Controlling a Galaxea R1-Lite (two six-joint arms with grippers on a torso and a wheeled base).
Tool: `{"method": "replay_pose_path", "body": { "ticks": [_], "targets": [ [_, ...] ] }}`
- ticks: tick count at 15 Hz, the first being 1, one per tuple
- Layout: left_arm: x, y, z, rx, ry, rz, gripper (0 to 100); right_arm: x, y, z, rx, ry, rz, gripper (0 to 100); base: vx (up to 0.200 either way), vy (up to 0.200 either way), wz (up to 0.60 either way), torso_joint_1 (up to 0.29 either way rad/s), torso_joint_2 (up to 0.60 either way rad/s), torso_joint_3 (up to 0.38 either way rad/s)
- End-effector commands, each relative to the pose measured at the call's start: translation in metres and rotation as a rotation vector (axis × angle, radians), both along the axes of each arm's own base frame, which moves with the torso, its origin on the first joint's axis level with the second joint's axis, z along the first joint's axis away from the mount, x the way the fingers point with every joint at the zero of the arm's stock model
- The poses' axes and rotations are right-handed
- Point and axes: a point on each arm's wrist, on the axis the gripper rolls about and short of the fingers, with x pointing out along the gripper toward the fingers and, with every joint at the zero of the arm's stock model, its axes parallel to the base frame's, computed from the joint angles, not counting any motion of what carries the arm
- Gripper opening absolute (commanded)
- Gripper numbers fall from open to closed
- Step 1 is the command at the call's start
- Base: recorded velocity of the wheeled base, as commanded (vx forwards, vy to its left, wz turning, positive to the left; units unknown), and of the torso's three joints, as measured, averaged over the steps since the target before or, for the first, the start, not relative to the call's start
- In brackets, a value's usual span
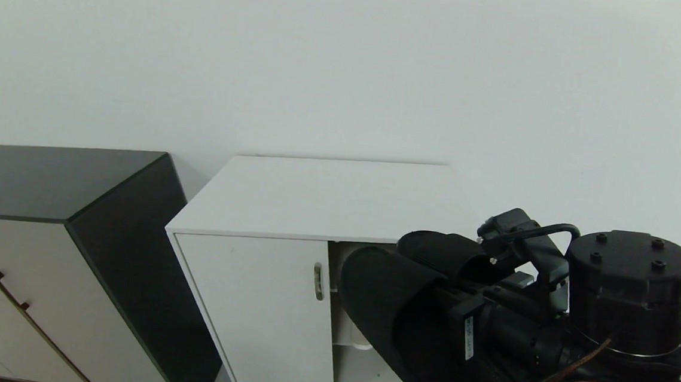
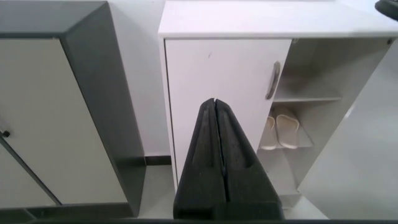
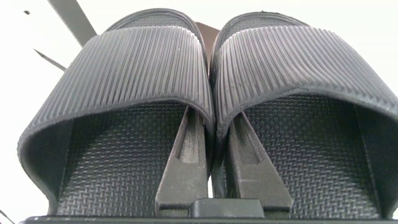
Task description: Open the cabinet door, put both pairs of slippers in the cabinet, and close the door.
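A pair of black ribbed slippers [image 3: 143, 81] sits side by side on my right gripper [image 3: 212, 118], which is shut on their two touching inner walls. In the head view the black slippers [image 1: 393, 290] hang in front of the white cabinet [image 1: 328, 196], level with its open right half. The left door [image 1: 254, 305] with its handle [image 1: 318, 280] is closed. A white pair of slippers [image 2: 280, 130] lies on the lower shelf inside the open compartment. My left gripper [image 2: 216, 155] is shut with nothing in it, some way back from the closed door.
A dark-sided cabinet [image 1: 47, 182] with pale drawer fronts stands close to the white cabinet's left. An upper shelf [image 2: 308, 96] crosses the open compartment above the white slippers. A plain wall runs behind both.
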Motion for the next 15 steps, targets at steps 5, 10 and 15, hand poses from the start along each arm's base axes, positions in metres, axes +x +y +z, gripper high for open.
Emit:
{"method": "replay_pose_path", "body": {
  "ticks": [5, 10, 15],
  "targets": [
    [0.0, 0.0, 0.0, -0.001, 0.001, 0.0, 0, 0.002, 0.003, -0.009, -0.024, 0.019, 0.001, 0, 0.0, 0.0, 0.0, -0.234, 0.55, 0.309],
    [0.0, 0.0, 0.0, -0.001, 0.001, 0.0, 0, 0.004, 0.005, -0.012, -0.032, 0.028, 0.002, 0, 0.0, 0.0, 0.0, -0.217, 0.52, 0.314],
    [0.0, 0.0, 0.0, -0.001, 0.001, 0.0, 0, 0.003, 0.006, -0.014, -0.037, 0.032, 0.005, 0, 0.0, 0.0, 0.0, -0.181, 0.5, 0.312]
  ]
}}
